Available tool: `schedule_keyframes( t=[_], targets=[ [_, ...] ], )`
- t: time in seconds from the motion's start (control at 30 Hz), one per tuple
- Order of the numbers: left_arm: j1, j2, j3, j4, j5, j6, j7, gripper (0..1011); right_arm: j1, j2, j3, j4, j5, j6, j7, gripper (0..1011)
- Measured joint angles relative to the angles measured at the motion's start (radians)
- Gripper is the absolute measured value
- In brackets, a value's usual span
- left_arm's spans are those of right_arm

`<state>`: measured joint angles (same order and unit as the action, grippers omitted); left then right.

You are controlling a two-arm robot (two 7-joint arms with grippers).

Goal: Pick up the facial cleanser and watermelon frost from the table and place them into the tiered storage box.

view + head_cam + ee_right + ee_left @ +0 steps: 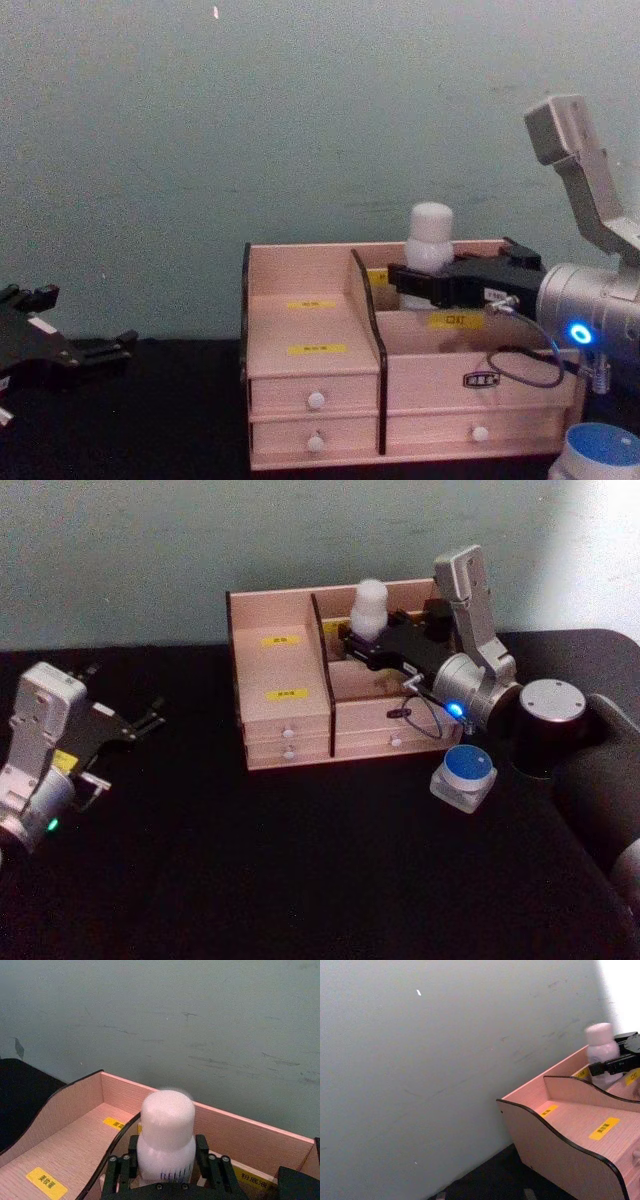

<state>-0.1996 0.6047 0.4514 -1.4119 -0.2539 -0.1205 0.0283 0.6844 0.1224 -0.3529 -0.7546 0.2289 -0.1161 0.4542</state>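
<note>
- The facial cleanser [166, 1120] is being released upright by the right gripper [167, 1170] at the tiered storage box's [270, 610] right rear compartment.
- It should be seated before the gripper withdraws.
- The left gripper [150, 718] is parked at the left.

We found the tiered storage box [270, 615] of pale pink wood with black edges standing on the black table [300, 880], its stepped compartments marked with yellow labels and three white-knobbed drawers shut along the front. The facial cleanser [368, 605], a white bottle with a rounded cap, stood upright in the rear right compartment, between the right gripper's opening fingers. The watermelon frost [465, 777], a small blue-lidded jar, sat upright on the table just beside the box's front right corner.
</note>
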Motion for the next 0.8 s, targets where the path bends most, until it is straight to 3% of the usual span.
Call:
schedule_keyframes(
  t=[0.33, 0.63, 0.8],
  targets=[
    [0.000, 0.000, 0.000, 0.000, 0.000, 0.000, 0.000, 1001, 0.000, 0.000, 0.000, 0.000, 0.001, 0.000, 0.000, 987],
    [0.000, 0.000, 0.000, 0.000, 0.000, 0.000, 0.000, 1001, -0.001, 0.000, 0.000, -0.001, 0.000, 0.000, -0.001, 1000],
    [0.000, 0.000, 0.000, 0.000, 0.000, 0.000, 0.000, 1001, -0.025, 0.012, 0.009, -0.051, -0.002, 0.002, -0.011, 1000]
  ],
)
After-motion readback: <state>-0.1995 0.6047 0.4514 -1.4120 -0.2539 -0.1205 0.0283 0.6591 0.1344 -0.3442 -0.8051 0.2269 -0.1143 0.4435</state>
